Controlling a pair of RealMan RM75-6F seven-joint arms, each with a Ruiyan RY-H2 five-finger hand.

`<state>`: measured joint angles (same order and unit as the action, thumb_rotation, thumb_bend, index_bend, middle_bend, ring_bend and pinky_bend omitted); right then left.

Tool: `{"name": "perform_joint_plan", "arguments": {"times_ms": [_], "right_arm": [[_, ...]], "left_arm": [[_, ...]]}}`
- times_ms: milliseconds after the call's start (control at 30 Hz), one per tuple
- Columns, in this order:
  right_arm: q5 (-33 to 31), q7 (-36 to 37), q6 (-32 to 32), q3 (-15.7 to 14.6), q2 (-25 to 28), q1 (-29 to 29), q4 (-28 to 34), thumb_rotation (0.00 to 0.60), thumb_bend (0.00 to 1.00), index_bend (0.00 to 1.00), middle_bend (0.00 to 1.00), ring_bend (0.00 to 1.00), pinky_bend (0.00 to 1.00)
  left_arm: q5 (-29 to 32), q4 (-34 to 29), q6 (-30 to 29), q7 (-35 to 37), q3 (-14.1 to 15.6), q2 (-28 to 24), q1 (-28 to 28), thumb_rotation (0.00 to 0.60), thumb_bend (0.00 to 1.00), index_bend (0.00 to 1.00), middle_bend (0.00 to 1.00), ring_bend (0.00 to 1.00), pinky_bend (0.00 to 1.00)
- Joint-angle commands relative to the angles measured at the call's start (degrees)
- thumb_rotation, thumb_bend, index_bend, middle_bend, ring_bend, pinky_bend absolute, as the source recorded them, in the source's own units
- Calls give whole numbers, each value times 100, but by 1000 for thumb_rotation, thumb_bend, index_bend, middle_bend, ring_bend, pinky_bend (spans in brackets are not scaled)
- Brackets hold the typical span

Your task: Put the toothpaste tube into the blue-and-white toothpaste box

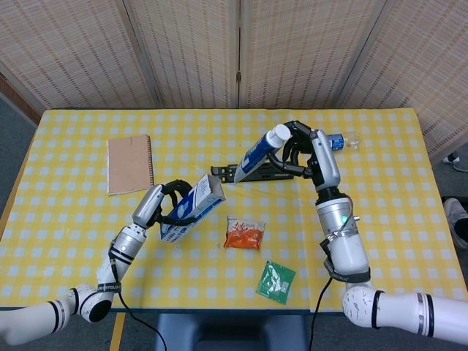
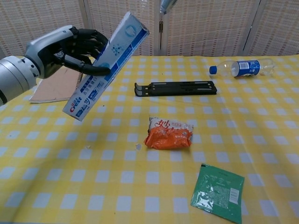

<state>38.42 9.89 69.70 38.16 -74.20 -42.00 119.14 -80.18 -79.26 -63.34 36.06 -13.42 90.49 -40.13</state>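
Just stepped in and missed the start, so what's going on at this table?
A two-armed robot is boxing up toothpaste. Its left hand holds the blue-and-white toothpaste box tilted up off the table, and its right hand holds the toothpaste tube in the air, its tail end angled down toward the box. The tube is not yet inside. A snack packet, green sachet, bottle and notebook lie around untouched.

This looks like a lab or test room, not a home. A table (image 1: 409, 219) with a yellow checked cloth (image 1: 73, 234) stands before woven folding screens (image 1: 190, 51). Behind the screens the room is hidden. A cable (image 1: 453, 157) lies on grey floor (image 1: 14, 139).
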Motion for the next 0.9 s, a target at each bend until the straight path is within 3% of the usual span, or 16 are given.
{"name": "perform_joint_plan", "arguments": {"times_ms": [33, 533, 900], "right_arm": [[-58, -53, -45, -7, -64, -105, 14, 600, 400, 778, 620, 662, 792], [-33, -157, -42, -61, -411, -467, -159, 600, 399, 778, 620, 662, 792], [-20, -71, -37, 22, -319, -409, -151, 600, 400, 779, 620, 661, 792]], "left_arm": [[38, 28, 73, -21, -11, 37, -40, 600, 149, 463, 544, 483, 661], [303, -131, 348, 30, -162, -42, -108, 600, 149, 463, 544, 481, 660], [241, -88, 353, 161, -100, -127, -42, 600, 150, 463, 544, 482, 660]]}}
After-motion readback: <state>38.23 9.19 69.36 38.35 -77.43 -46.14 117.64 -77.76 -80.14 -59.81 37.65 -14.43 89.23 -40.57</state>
